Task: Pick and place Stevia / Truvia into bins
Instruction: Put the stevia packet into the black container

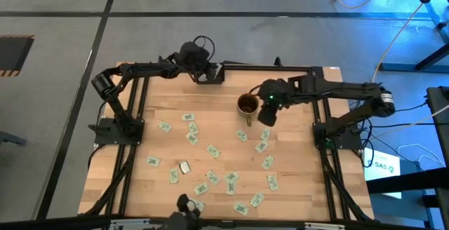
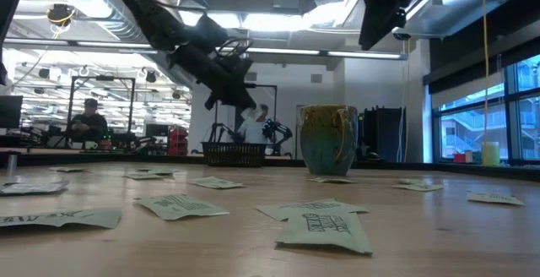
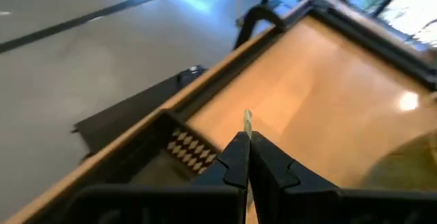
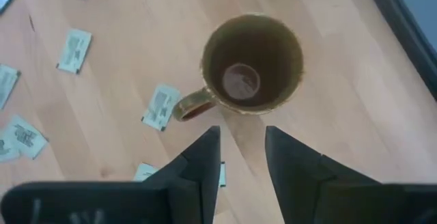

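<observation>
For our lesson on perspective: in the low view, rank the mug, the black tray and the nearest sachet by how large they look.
1. Mug.
2. Nearest sachet: wider than the mug, but flat, and enlarged by nearness to the camera.
3. Black tray: looks smallest, though it stands farthest back, so that is unsure.

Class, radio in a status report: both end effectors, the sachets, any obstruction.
Left end effector shut on a sachet by the tray. Right end effector open above the mug. No obstruction seen.
</observation>
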`<state>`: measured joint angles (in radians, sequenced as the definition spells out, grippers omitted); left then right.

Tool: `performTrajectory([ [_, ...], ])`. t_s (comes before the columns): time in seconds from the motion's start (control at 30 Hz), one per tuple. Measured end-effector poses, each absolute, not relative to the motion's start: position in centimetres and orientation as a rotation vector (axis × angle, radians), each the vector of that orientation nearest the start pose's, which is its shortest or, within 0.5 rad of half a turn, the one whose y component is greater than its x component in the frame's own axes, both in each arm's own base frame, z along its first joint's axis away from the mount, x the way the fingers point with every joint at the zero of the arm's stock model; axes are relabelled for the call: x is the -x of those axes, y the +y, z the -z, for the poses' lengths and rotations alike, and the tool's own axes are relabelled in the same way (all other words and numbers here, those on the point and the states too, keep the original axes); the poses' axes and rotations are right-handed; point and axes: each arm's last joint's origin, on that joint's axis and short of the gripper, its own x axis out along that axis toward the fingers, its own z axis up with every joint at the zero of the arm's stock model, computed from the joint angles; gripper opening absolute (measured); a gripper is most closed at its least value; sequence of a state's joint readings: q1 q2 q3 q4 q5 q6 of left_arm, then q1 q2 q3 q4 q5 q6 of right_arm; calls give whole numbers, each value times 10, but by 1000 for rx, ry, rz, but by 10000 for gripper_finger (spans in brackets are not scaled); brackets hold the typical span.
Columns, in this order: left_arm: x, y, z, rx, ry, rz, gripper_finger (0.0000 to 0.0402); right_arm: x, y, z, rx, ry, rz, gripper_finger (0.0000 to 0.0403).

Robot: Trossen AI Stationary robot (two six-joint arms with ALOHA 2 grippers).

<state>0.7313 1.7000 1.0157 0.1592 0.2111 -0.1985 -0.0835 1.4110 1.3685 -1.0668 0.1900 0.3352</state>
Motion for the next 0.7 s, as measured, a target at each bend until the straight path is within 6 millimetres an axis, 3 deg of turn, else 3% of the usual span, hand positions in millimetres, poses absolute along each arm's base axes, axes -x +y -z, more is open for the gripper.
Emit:
performTrajectory([
  [0.27,-267,237,-197,410,582,-627,3,-258,-21,-300,-269,1076,446,119],
  [0.53,-266,237,-194,391,618,-642,3,-252,-20,-262,-300,1058,445,119],
  [0.7,-267,239,-182,375,674,-664,2,-251,-19,-250,-337,1053,465,119],
])
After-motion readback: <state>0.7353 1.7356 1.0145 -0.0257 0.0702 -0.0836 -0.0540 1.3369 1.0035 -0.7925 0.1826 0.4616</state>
